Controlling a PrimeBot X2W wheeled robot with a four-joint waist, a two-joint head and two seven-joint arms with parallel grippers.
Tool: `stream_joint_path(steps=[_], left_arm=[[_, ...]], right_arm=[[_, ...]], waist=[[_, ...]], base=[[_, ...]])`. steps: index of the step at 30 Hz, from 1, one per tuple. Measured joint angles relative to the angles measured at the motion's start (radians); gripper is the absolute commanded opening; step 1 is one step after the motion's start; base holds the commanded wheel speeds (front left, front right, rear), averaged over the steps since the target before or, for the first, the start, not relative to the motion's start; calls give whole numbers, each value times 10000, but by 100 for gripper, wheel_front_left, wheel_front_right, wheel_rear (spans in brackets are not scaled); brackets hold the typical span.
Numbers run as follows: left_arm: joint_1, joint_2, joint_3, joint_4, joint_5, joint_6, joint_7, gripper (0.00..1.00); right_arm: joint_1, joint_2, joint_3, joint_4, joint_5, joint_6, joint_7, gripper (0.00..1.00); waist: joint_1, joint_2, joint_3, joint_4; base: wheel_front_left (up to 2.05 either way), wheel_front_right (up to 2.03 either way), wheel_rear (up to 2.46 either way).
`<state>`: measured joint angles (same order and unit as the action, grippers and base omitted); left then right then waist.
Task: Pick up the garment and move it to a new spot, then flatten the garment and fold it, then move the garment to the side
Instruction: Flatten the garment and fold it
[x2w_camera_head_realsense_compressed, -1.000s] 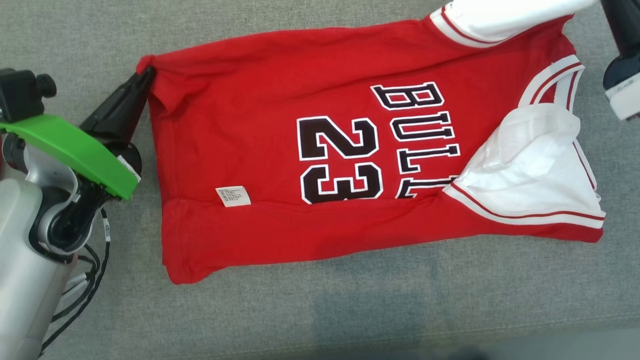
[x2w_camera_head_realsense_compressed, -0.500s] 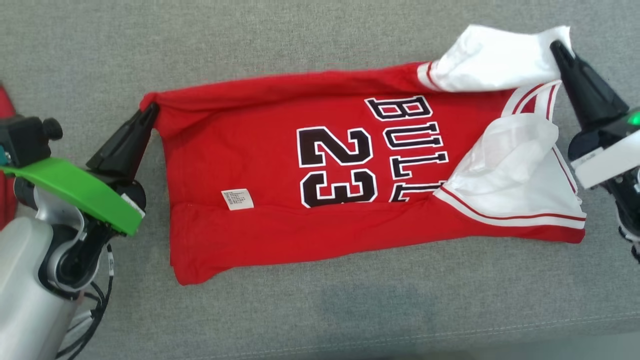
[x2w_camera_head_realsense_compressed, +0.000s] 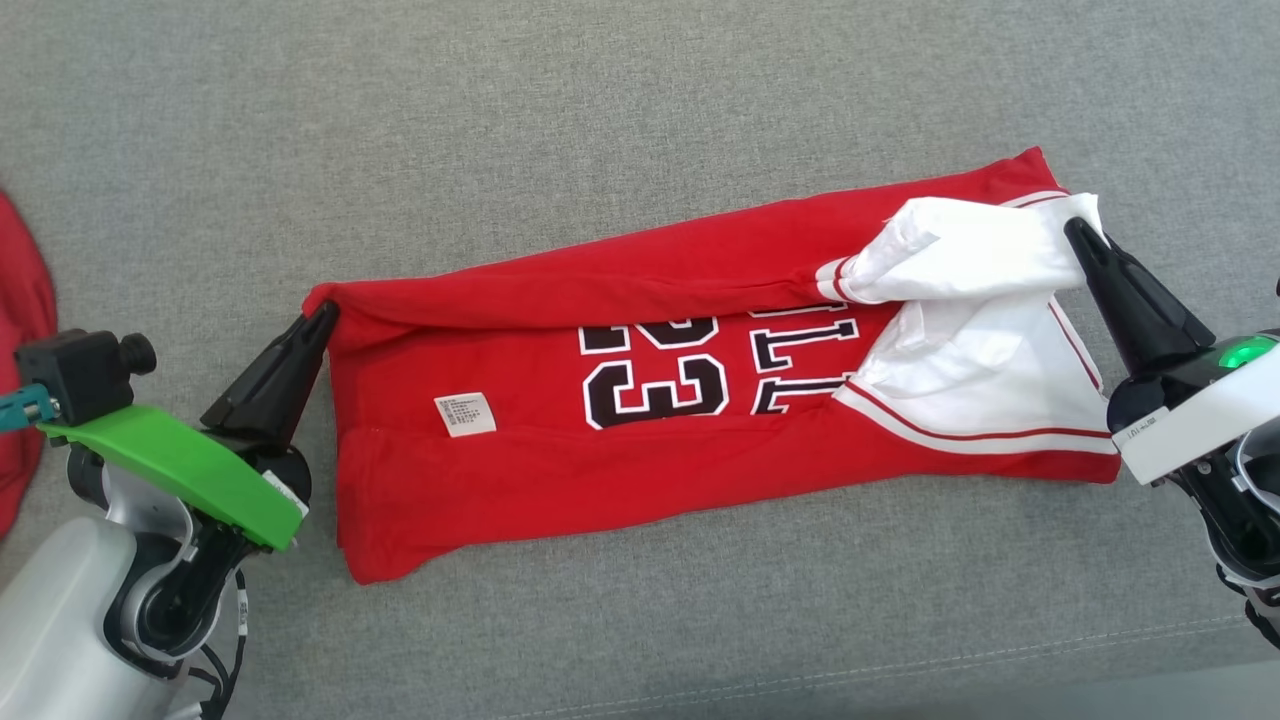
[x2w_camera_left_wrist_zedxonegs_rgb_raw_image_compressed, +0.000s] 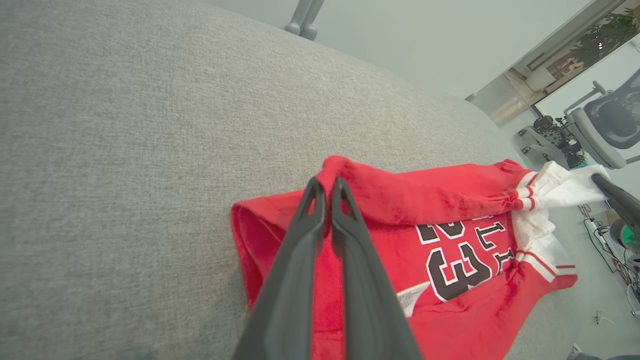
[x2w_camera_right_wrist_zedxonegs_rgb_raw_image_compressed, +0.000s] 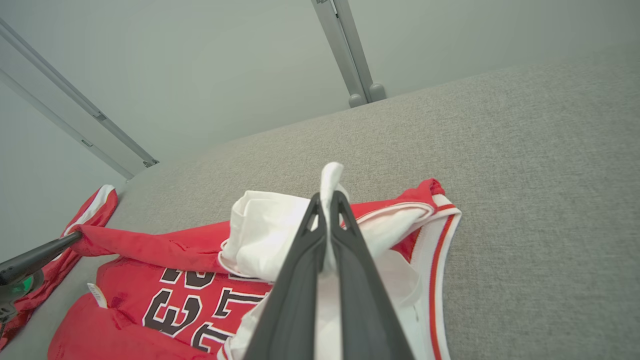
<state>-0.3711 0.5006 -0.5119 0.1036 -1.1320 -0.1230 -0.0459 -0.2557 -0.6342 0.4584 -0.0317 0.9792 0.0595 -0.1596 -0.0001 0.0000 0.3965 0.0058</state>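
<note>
- The red garment (x2w_camera_head_realsense_compressed: 600, 470) lies across the grey cushion (x2w_camera_head_realsense_compressed: 600, 120), near its front edge; its far side is lifted and folded over
- left hand (x2w_camera_head_realsense_compressed: 325, 313) clamped on its red corner
- right hand (x2w_camera_head_realsense_compressed: 1076, 229) clamped on the white sleeve (x2w_camera_head_realsense_compressed: 960, 250)

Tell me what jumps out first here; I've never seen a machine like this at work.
A bright red jersey with a black 23 lies stretched across the grey cushioned surface, its top edge rolled over toward the number. At its left end the left jaws are shut on a red corner. At its right end the right jaws are shut on a bunch of its white fabric.
</note>
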Motion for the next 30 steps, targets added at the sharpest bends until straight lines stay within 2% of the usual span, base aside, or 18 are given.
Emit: stream_joint_path(steps=[20,22,23,24,25,26,27,28,29,30], left_arm=[[860,69,-71,-140,-270,0,-184,0],[909,79,-71,-132,-284,2,-184,0],[920,88,-71,-123,-286,2,-184,0],[941,96,-71,-117,-290,2,-184,0],[970,98,-79,-109,-320,4,-182,6],[1028,98,-88,-107,-332,4,-182,20],[1101,98,-111,-92,-330,6,-182,39],[1163,98,-136,-56,-330,15,-178,61],[1229,100,-155,-15,-330,19,-169,87],[1294,100,-180,27,-330,65,-167,100]], right_arm=[[927,-224,568,-171,-385,-249,-56,0],[1011,-270,650,-161,-495,-278,-2,8],[1034,-280,721,-140,-558,-280,36,17],[1041,-290,779,-119,-619,-280,58,35],[1051,-307,811,-94,-681,-303,90,41],[1061,-328,825,-56,-713,-353,111,45],[1071,-357,842,-13,-732,-353,117,57],[1081,-385,872,12,-752,-353,123,91],[1109,-408,888,23,-775,-355,123,100],[1146,-422,899,50,-821,-380,125,100]], waist=[[0,0,-327,-87],[0,0,-334,-93],[0,0,-338,-95],[0,0,-342,-97],[0,0,-346,-98],[0,0,-350,-100],[0,0,-355,-101],[0,0,-361,-102],[0,0,-368,-104],[0,0,-374,-106]], base=[[0,0,0],[0,0,0],[0,0,0],[0,0,0],[0,0,0],[0,0,0],[0,0,0],[0,0,0],[0,0,0],[0,0,0]])
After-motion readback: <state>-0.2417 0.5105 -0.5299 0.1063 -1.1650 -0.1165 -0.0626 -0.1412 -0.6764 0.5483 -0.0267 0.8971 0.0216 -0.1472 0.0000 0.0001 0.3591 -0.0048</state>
